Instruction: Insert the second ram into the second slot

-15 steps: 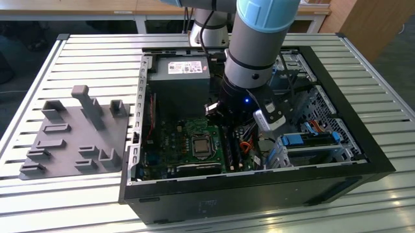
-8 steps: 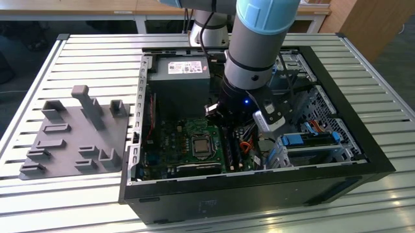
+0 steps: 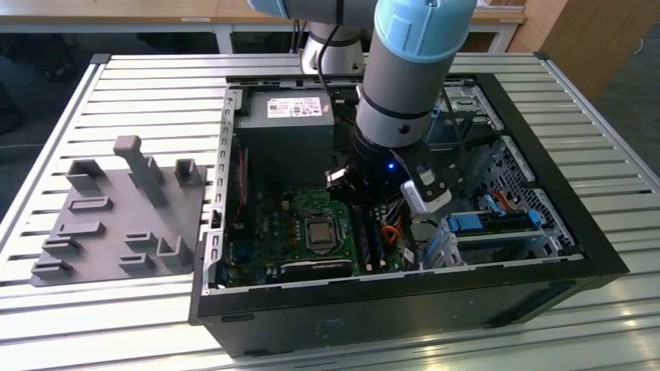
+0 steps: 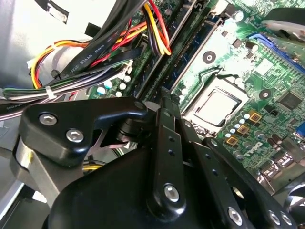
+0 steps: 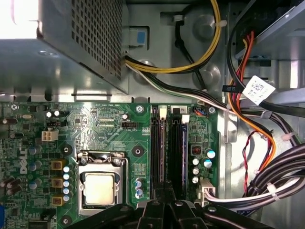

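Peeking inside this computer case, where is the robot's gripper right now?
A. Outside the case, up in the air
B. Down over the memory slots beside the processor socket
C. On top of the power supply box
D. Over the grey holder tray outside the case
B: in the first wrist view the gripper sits right over the memory slots, next to the processor socket.

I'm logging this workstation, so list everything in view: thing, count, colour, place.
computer case: one, black, open on the slatted table
motherboard: one, green, on the case floor
processor socket: one, silver, on the motherboard
memory slots: two, black, beside the socket
power supply: one, grey, far end of the case
cable bundle: several, yellow, red, orange, black, beside the slots
drive bracket: one, blue, at the exterior view's right
fixture tray: one, grey, on the table beside the case
gripper: one, black, over the memory slots
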`<state>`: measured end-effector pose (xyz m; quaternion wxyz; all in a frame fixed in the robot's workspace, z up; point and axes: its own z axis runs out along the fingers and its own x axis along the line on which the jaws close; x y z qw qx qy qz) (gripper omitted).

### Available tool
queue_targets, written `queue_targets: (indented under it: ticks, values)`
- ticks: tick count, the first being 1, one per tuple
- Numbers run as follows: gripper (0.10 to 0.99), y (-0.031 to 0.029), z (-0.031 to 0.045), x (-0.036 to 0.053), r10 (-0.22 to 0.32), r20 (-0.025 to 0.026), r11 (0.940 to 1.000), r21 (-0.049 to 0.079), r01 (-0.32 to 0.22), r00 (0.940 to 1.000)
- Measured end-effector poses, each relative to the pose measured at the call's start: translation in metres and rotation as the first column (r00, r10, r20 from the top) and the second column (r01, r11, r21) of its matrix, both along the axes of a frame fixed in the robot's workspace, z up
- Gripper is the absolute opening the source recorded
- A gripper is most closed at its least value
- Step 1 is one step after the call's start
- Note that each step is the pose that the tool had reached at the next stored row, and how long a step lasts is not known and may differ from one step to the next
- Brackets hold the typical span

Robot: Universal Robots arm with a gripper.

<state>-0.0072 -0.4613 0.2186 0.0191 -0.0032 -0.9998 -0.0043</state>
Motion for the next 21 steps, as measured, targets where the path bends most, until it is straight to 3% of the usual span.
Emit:
queue_targets:
  ticks: [4,8,10,21]
  values:
    - [0.106,0.0,-0.0045,0.0,0.0,0.0001,1.0,0.0,0.0,1.0]
    - [0.106,-0.0001,-0.0034,0.0,0.0,-0.0003,1.0,-0.001,0.0,1.0]
    - [0.106,0.0005,0.0002,0.0001,0.0,0.0013,1.0,0.004,0.0,1.0]
    - [0.106,0.0002,0.0291,0.0,0.0,0.0004,1.0,0.001,0.0,1.0]
